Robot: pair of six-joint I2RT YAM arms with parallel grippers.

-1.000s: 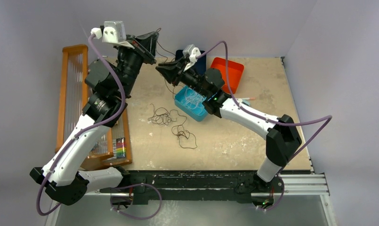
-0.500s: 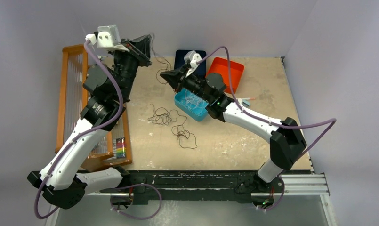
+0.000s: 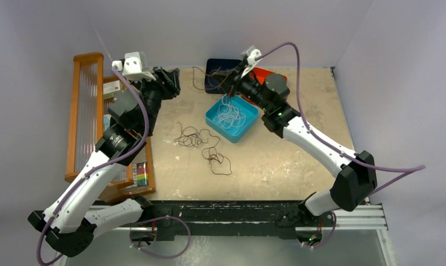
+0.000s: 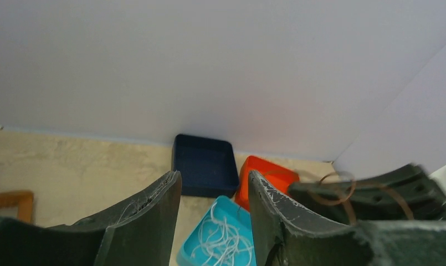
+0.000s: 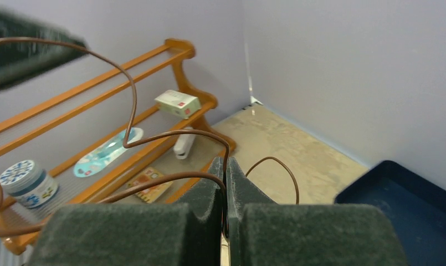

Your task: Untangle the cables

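Observation:
My right gripper (image 3: 230, 82) is shut on a thin brown cable (image 3: 195, 77), raised over the table's back next to the navy tray (image 3: 218, 67). In the right wrist view the jaws (image 5: 226, 166) pinch that cable (image 5: 134, 94), which loops up and to the left. My left gripper (image 3: 172, 82) hangs open at the back left with nothing between its fingers (image 4: 154, 210). A tangle of dark cables (image 3: 191, 137) lies mid-table, with one more loop (image 3: 218, 160) nearer me. White cables (image 3: 230, 115) fill the teal tray (image 3: 212, 117), also seen between the left fingers (image 4: 226, 241).
An orange tray (image 3: 276, 77) sits behind the right arm, beside the navy tray (image 4: 205, 163). A wooden rack (image 3: 87, 111) with small items stands along the left edge, and shows in the right wrist view (image 5: 98, 138). Walls close off the back and sides.
My left gripper opened and let go of the brown cable, moving lower. My right gripper closed on that cable and carried it right, toward the navy tray.

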